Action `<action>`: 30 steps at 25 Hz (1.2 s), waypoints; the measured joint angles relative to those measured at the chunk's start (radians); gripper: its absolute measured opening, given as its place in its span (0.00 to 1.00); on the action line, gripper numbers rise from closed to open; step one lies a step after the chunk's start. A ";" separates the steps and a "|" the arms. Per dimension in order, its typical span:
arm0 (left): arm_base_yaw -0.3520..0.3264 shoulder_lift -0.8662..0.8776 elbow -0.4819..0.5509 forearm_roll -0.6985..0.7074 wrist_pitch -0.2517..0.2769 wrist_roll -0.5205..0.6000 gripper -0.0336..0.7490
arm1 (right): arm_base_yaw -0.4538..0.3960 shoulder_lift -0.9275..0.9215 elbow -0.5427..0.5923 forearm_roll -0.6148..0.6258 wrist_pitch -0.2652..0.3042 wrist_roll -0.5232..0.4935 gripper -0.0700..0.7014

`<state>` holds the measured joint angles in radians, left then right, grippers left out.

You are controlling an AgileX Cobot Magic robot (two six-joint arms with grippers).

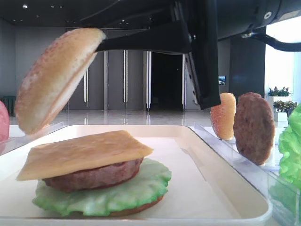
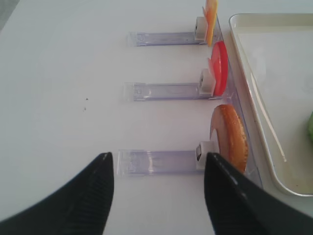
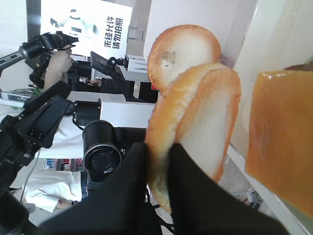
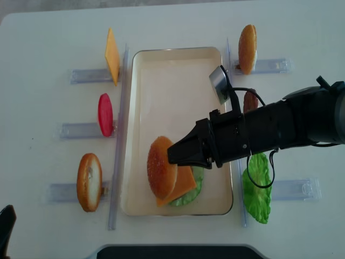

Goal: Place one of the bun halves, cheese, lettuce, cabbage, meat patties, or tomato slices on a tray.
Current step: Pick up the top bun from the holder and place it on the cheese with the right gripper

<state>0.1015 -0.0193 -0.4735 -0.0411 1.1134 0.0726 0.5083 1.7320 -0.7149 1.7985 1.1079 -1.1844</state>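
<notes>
The right gripper [image 3: 157, 164] had its black jaws closed on the rim of a bun half [image 3: 200, 122], held edge-on. A second bun half [image 3: 183, 54] stood behind it, and a cheese slice [image 3: 281, 137] lay just right.

One camera sits low at the tray [image 1: 225, 188] rim, close in, looking level along it toward the room behind. Another hangs overhead, looking straight down on the whole desk [image 4: 48, 70]; both take in the tray. The right wrist view looks past its gripper [image 3: 157, 152] sideways; the left wrist view looks down at the clear racks [image 2: 161, 161] beside the tray.
</notes>
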 joint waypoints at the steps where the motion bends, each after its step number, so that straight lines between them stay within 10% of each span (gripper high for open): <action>1: 0.000 0.000 0.000 0.000 0.000 0.000 0.62 | -0.003 0.000 0.000 0.000 0.004 0.000 0.22; 30: 0.000 0.000 0.000 -0.003 0.000 -0.003 0.62 | -0.020 0.003 -0.010 0.003 -0.095 -0.016 0.22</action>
<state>0.1015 -0.0193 -0.4735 -0.0440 1.1134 0.0694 0.4887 1.7354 -0.7254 1.8011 1.0132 -1.2002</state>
